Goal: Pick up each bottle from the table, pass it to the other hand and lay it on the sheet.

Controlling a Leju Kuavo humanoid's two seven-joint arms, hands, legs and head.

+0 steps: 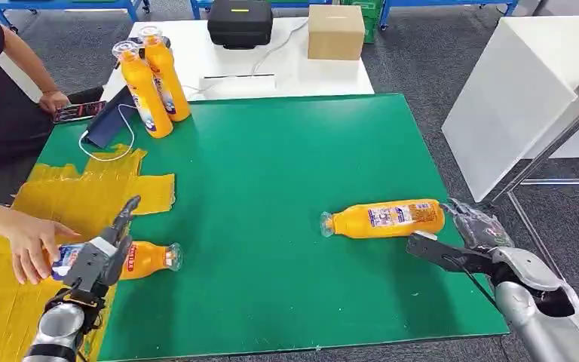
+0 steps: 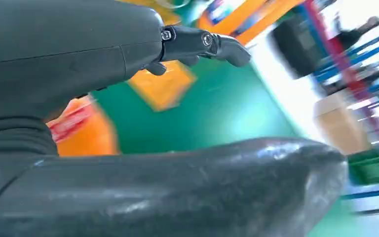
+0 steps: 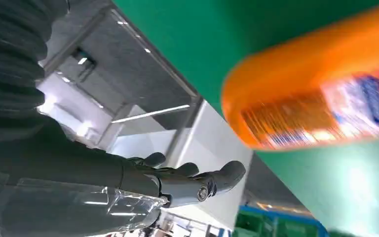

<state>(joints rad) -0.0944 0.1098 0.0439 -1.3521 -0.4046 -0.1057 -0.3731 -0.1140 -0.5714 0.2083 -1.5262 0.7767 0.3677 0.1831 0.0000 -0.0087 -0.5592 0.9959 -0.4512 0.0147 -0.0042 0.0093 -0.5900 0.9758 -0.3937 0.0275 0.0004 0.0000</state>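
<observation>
An orange bottle (image 1: 147, 259) (image 2: 86, 136) lies on its side at the edge of the yellow sheet (image 1: 83, 196), cap toward the green mat (image 1: 271, 188). My left hand (image 1: 98, 256) (image 2: 128, 59) hovers over its label end with fingers stretched out, not closed around it. A person's hand (image 1: 34, 241) touches the same end. A second orange bottle (image 1: 384, 219) (image 3: 321, 98) lies on the mat at the right, cap pointing left. Just beyond its base my right hand (image 1: 471, 226) (image 3: 143, 182) is spread apart and holds nothing.
Two more orange bottles (image 1: 145, 94) (image 1: 166, 75) stand upright at the mat's back left, beside a dark pouch with a white cable (image 1: 109, 124) and a phone (image 1: 79, 111). A black case (image 1: 240, 23) and a cardboard box (image 1: 335, 32) sit on the white table behind.
</observation>
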